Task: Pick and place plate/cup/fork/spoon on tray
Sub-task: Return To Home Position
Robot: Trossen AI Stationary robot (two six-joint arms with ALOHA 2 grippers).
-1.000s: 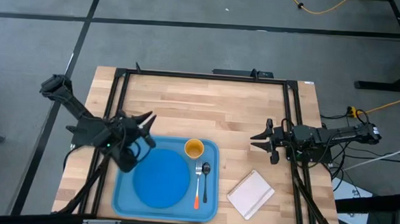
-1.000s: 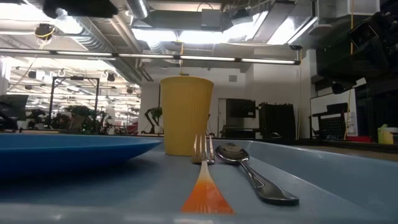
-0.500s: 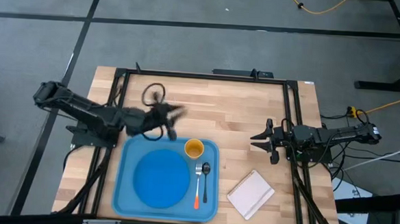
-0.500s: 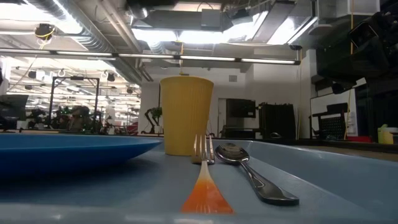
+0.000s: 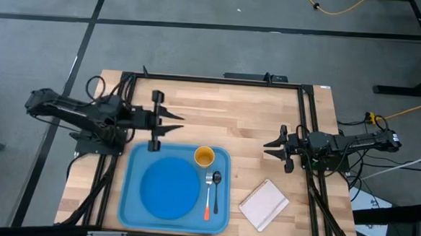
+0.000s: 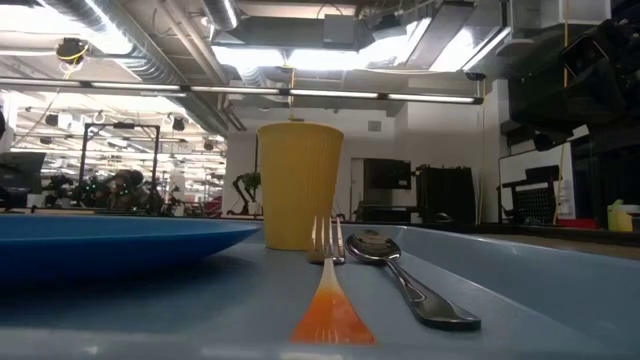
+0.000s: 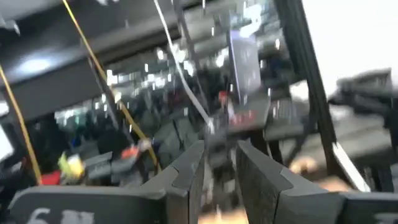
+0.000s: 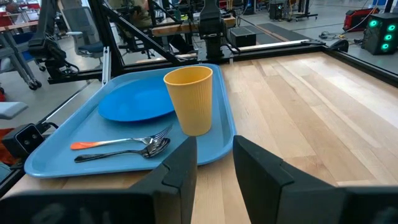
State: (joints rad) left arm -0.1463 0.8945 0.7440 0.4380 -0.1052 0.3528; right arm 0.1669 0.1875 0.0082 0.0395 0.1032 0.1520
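Tray (image 5: pixel 130 200) sits at the table's near edge, left of centre. On it: plate (image 5: pixel 168 188) filling the left half, cup (image 5: pixel 204 157) upright in the far right corner, fork (image 5: pixel 208 196) and spoon (image 5: pixel 216 190) side by side along the right rim, close but apart.

Left gripper (image 5: pixel 178 121) hovers over bare wood just beyond the tray's far edge, fingers slightly parted, holding nothing. Right gripper (image 5: pixel 267 145) waits at the table's right side, fingers parted, empty.

Wide open wood lies between them. White pad (image 5: pixel 264 204) lies right of the tray, apart.
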